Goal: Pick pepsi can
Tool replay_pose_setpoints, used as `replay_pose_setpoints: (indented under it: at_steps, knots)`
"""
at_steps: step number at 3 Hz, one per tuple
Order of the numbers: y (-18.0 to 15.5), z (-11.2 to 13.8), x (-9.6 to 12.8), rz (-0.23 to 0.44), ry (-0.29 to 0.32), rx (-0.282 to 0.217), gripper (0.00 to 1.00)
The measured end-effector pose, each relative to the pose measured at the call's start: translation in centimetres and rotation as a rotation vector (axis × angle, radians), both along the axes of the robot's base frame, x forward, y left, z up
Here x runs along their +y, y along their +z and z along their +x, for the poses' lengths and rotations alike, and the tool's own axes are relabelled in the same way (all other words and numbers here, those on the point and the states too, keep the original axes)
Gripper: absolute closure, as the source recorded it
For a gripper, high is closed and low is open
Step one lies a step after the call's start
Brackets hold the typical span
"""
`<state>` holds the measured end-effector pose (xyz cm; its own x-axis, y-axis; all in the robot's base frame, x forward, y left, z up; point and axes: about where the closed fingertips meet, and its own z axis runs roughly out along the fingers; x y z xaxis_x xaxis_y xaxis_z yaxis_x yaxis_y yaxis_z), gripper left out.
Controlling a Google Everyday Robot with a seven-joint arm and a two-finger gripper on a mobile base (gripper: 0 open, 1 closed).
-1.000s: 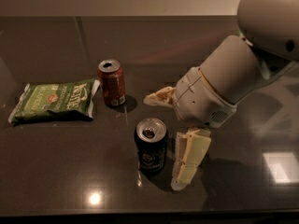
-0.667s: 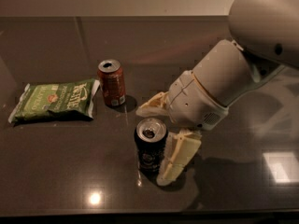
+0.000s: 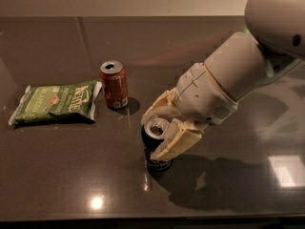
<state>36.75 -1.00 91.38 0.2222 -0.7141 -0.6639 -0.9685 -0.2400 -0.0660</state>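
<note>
My tool (image 3: 162, 136) closes in on the pepsi can (image 3: 155, 128), which stands upright near the middle of the dark tabletop (image 3: 57, 175). A second ago the tool hung spread just to the can's right. Now one finger sits behind the can and the other lies across its near side, and they appear to be closing on it. The can has not left the tabletop, so I judge the grasp still being made and the lift not yet begun. The near finger hides most of the can's side, so no emblem or lettering shows. The green snack bag (image 3: 55, 104) at left carries a wordmark that looks like "Kettle". The writing on the red can (image 3: 114, 84) beside it cannot be read.
</note>
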Motion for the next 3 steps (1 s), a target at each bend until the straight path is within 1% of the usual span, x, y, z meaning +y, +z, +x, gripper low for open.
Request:
replay_pose_setpoints:
  at_steps: [1, 2, 3]
  knots:
    - [3.6, 0.6, -1.5, -0.003, -0.046, -0.029, 0.95]
    - [9.5, 1.2, -3.6, -0.011, -0.107, -0.093, 1.0]
    - [9.5, 1.2, -3.6, -0.011, -0.107, -0.094, 1.0]
